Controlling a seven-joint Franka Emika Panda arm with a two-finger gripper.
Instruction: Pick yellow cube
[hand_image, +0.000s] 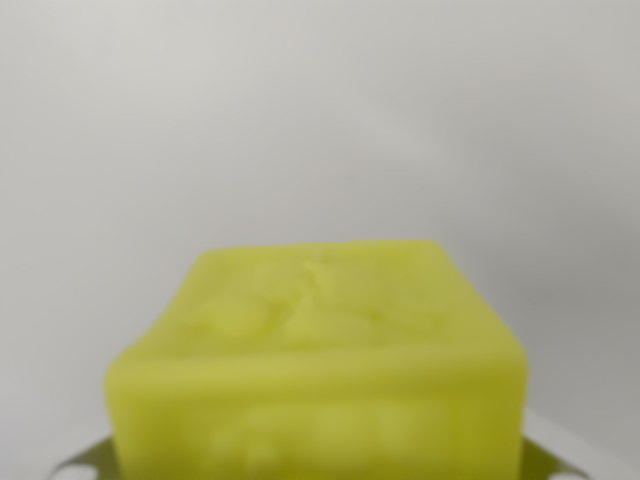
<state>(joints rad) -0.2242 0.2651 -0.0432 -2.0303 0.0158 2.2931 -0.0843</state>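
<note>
Blank pale grey background fills the far scene; nearest the camera sits a soft, rounded-edged yellow cube (318, 370), flanked low left and right by pale end effector (320, 462) fingertips, apparently pinching it for lifting

Blurred yellow cube (318, 360) is cut off at bottom edge.

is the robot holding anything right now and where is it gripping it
Apparently the yellow cube, by its lower sides; the fingers barely show at the bottom corners, so contact is uncertain.
</note>
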